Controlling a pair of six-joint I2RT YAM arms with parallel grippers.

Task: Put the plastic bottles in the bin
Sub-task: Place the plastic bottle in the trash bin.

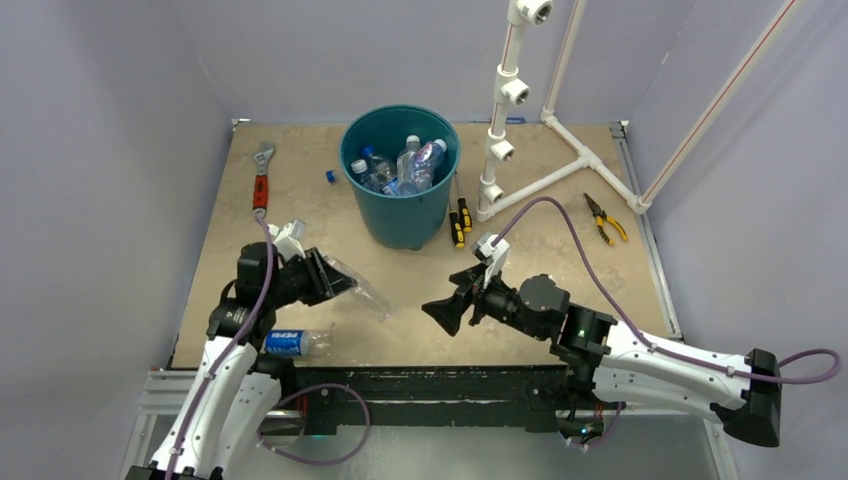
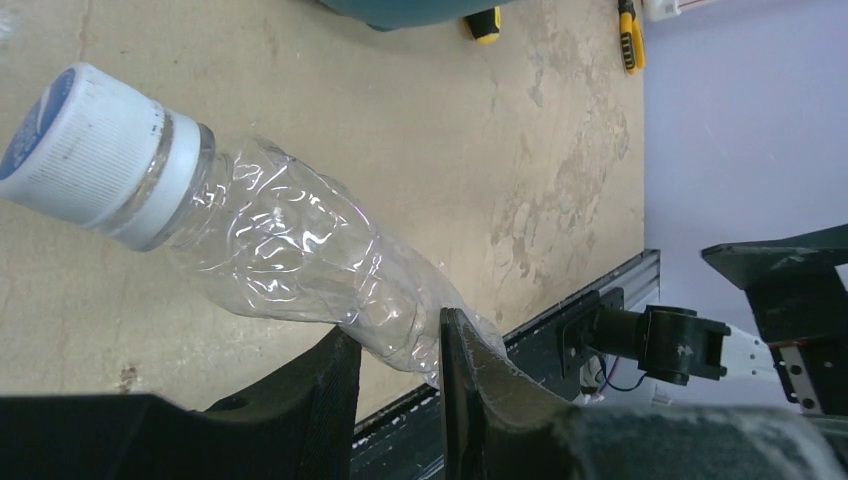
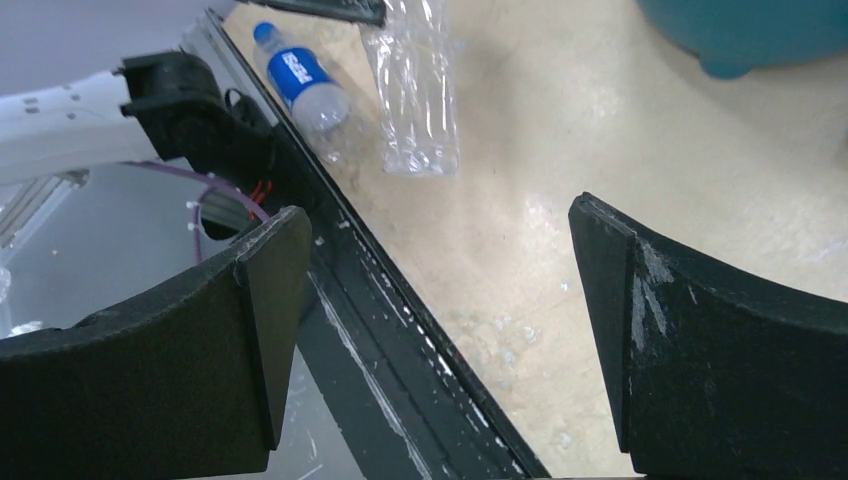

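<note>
My left gripper (image 1: 322,278) (image 2: 397,335) is shut on one end of a crumpled clear plastic bottle (image 1: 362,293) (image 2: 290,255) (image 3: 415,90). Its white cap (image 2: 85,140) points away from the fingers, and the bottle hangs low over the table, left of centre. A second bottle with a blue label (image 1: 290,342) (image 3: 300,80) lies near the table's front edge beside the left arm. The teal bin (image 1: 405,215) (image 3: 750,30) stands at the back centre with several bottles inside. My right gripper (image 1: 445,312) (image 3: 437,215) is open and holds nothing, over the middle of the table.
A red-handled wrench (image 1: 261,178) lies at the back left. A loose blue cap (image 1: 329,176) sits left of the bin. Screwdrivers (image 1: 460,222) lie by the bin's right side. A white pipe frame (image 1: 520,130) and pliers (image 1: 605,217) are at the back right.
</note>
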